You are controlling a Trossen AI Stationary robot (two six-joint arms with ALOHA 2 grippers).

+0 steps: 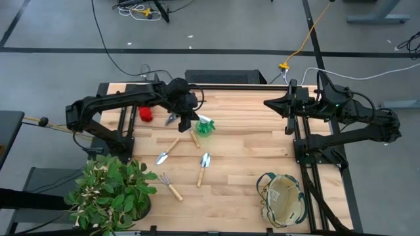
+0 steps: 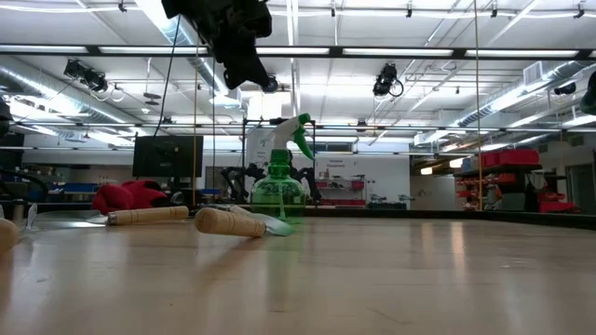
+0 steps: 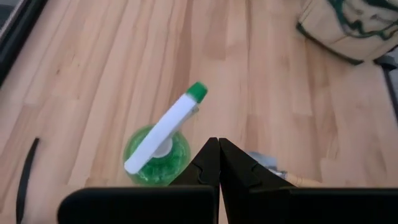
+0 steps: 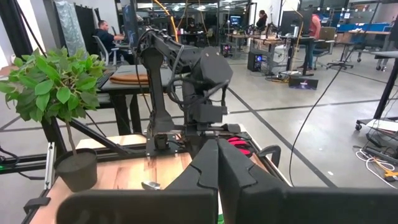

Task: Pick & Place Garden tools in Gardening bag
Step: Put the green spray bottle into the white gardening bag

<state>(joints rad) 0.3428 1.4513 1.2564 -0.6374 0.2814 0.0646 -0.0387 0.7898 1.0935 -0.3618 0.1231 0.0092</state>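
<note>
A green spray bottle (image 1: pixel 205 126) with a white-and-green trigger head (image 3: pixel 163 135) stands upright on the wooden table. My left gripper (image 1: pixel 187 124) hangs shut just above and beside it, tilted down, touching nothing (image 3: pixel 219 155). Red gloves (image 1: pixel 146 115) and dark pruning shears (image 1: pixel 172 118) lie to the left of it. Two trowels (image 1: pixel 166 152) (image 1: pixel 203 168), a rake (image 1: pixel 170 186) and another wooden handle (image 1: pixel 194 137) lie flat nearer the front. The beige gardening bag (image 1: pixel 282 200) stands open at the front right. My right gripper (image 1: pixel 267 103) waits shut, raised at the far right.
A leafy potted plant (image 1: pixel 108 193) stands at the table's front left corner. Bare wood (image 1: pixel 256 141) lies between the tools and the bag. In the right wrist view, people sit and stand at desks in the room beyond the table (image 4: pixel 112 37).
</note>
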